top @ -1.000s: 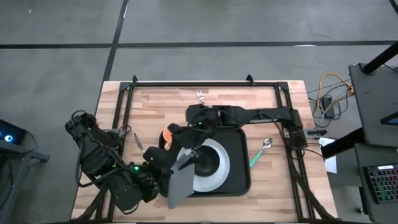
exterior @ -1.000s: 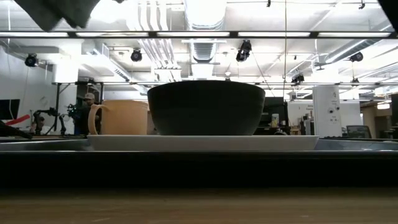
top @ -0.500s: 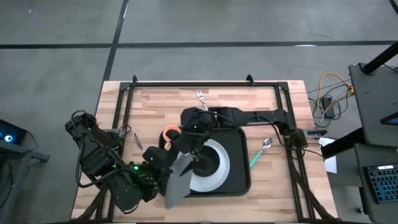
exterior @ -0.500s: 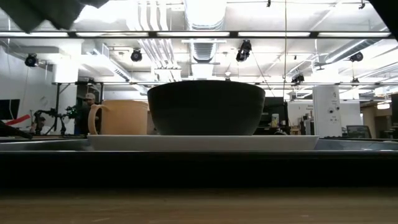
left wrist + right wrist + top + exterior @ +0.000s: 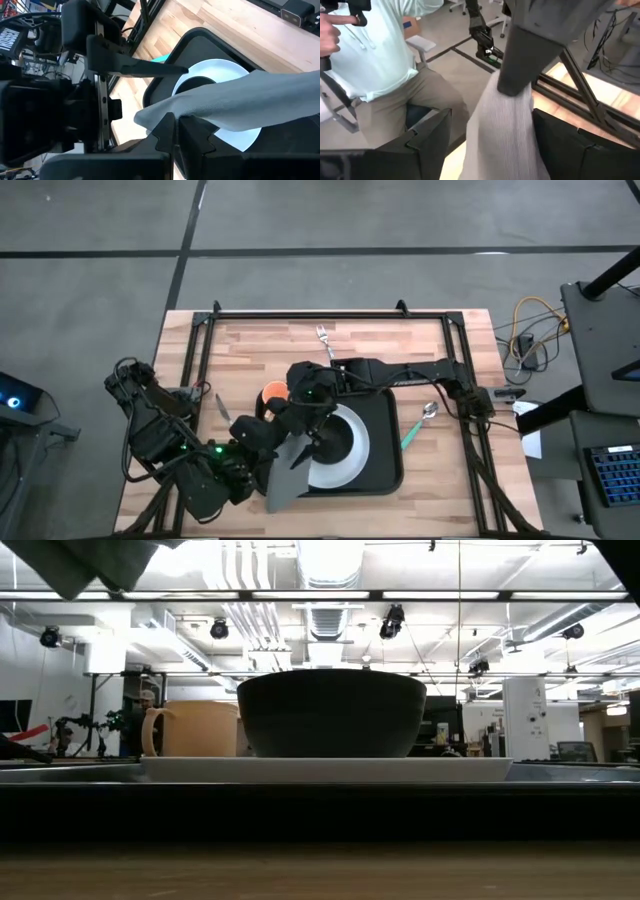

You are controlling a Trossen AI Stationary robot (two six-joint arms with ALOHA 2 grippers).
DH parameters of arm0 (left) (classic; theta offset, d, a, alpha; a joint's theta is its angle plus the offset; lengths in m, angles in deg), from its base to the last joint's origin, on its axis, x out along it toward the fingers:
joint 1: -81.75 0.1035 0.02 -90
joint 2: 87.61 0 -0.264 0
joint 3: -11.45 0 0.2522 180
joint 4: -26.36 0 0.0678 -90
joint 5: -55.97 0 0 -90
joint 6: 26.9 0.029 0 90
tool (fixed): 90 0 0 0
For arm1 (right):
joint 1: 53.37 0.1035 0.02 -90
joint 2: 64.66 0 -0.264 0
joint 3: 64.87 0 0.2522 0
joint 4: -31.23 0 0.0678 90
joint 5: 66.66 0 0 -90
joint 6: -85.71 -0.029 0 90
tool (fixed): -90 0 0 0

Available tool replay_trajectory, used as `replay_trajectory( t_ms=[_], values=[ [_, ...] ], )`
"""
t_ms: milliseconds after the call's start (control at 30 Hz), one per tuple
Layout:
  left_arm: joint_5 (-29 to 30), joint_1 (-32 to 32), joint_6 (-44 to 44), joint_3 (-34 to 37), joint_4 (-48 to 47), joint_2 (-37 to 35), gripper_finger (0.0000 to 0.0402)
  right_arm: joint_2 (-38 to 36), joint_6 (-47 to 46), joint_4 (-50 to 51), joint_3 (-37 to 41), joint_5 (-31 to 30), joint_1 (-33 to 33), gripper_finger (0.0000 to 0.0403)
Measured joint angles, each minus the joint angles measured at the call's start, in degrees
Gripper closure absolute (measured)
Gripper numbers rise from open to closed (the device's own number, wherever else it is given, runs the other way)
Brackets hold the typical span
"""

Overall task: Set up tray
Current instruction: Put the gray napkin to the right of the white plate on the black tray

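A grey napkin [image 5: 284, 476] hangs in the air over the near left corner of the black tray [image 5: 386, 470]; its lower part also shows in the low view's top left corner [image 5: 90, 562]. My left gripper [image 5: 176, 126], at the napkin's upper end [image 5: 268, 442], is shut on it. My right gripper [image 5: 500, 142] reaches in from the right [image 5: 300, 418], open, one finger on each side of the hanging napkin [image 5: 502, 125] and apart from it. On the tray a white plate [image 5: 352, 465] carries a black bowl [image 5: 336, 442]. An orange mug [image 5: 271, 392] stands at the tray's far left corner. My left gripper pinches the napkin's upper end [image 5: 170, 111] between its two shut fingers, which point down from above in the right wrist view [image 5: 517, 65]. The cloth hangs slack below them, lifted clear of the tray and table. One layer or several, I cannot tell.
A fork [image 5: 325, 335] lies on the wood beyond the tray. A spoon with a teal handle [image 5: 417, 426] lies right of the tray. A black frame [image 5: 330, 314] rails the table. A seated person [image 5: 380, 65] shows beyond the table in the right wrist view.
My right gripper has moved slightly toward the table's near side, at the hanging napkin, and now straddles it. The napkin has shifted slightly in my left gripper's hold.
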Motion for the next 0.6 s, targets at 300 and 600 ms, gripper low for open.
replay_trajectory(
  t_ms=[300,600],
  values=[
    [0.0,0.0,0.6,-0.1,0.2,0.0,0.0402,0.0,2.4,2.6,0.6,0.0,0.1,0.0282],
    [0.0,0.0,-0.4,-0.1,0.5,0.0,0.0402,-0.1,5.7,4.0,0.6,-2.2,0.5,0.0393]
  ],
)
